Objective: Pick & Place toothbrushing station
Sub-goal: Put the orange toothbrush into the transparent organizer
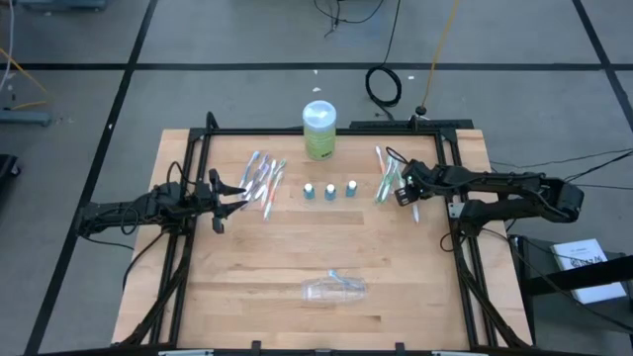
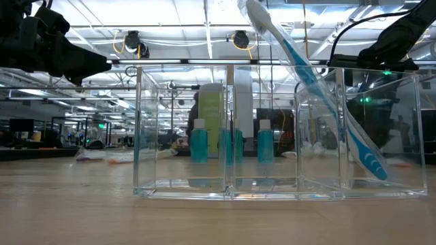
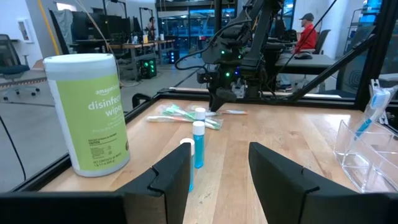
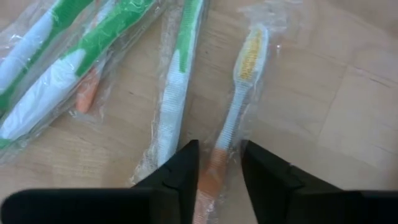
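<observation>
**Right pincer straddles an orange toothbrush**

The right pincer (image 4: 219, 163) is low over the wooden surface (image 1: 297, 252), fingers apart on either side of a wrapped orange-and-white toothbrush (image 4: 235, 121) that lies flat, its long axis running straight away from the wrist, bristle head farthest. Green-and-white wrapped toothbrushes (image 4: 59, 81) lie beside it. The left pincer (image 3: 219, 171) hovers open near the other toothbrush pile (image 1: 263, 181). The clear plastic organiser (image 1: 334, 288) sits near the front edge, holding one blue-and-white toothbrush (image 2: 320, 88) leaning tilted.

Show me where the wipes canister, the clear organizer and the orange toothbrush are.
wipes canister (image 3: 93, 118), left wrist view, on its green label.
clear organizer (image 2: 184, 136), low view, on its front wall.
orange toothbrush (image 4: 239, 112), right wrist view, on its neck.
</observation>
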You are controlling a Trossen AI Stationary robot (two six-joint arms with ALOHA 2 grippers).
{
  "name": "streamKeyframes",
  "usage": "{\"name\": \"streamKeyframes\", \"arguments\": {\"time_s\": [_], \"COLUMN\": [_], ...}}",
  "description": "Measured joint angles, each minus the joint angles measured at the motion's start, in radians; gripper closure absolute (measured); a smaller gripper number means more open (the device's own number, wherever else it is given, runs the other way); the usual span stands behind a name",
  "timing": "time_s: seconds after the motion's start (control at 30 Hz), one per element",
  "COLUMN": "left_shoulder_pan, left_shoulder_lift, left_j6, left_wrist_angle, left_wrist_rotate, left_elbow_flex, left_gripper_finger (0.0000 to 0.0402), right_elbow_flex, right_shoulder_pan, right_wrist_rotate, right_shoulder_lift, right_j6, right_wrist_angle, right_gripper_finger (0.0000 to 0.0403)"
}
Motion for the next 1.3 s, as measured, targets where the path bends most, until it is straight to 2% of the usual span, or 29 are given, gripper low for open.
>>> {"name": "streamKeyframes", "arguments": {"time_s": [0.2, 0.37, 0.63, 0.93, 1.13, 1.3], "left_shoulder_pan": [0.000, 0.000, 0.000, 0.000, 0.000, 0.000], "left_shoulder_lift": [0.000, 0.000, 0.000, 0.000, 0.000, 0.000], "left_j6": [0.000, 0.000, 0.000, 0.000, 0.000, 0.000], "left_wrist_angle": [0.000, 0.000, 0.000, 0.000, 0.000, 0.000], "left_wrist_rotate": [0.000, 0.000, 0.000, 0.000, 0.000, 0.000], "left_elbow_flex": [0.000, 0.000, 0.000, 0.000, 0.000, 0.000], "left_gripper_finger": [0.0236, 0.0236, 0.0236, 0.0236, 0.0236, 0.0236], "right_elbow_flex": [0.000, 0.000, -0.004, -0.003, -0.003, -0.002], "right_shoulder_pan": [0.000, 0.001, 0.001, 0.007, 0.077, 0.159], "right_wrist_rotate": [0.002, 0.014, 0.010, 0.008, -0.008, -0.013], "right_shoulder_lift": [0.000, -0.001, -0.070, -0.270, -0.400, -0.454], "right_j6": [-0.029, -0.064, -0.083, -0.094, -0.101, -0.120], "right_wrist_angle": [0.000, 0.006, 0.009, 0.028, 0.124, 0.204], "right_gripper_finger": [0.0359, 0.0387, 0.0383, 0.0390, 0.0401, 0.0401]}}
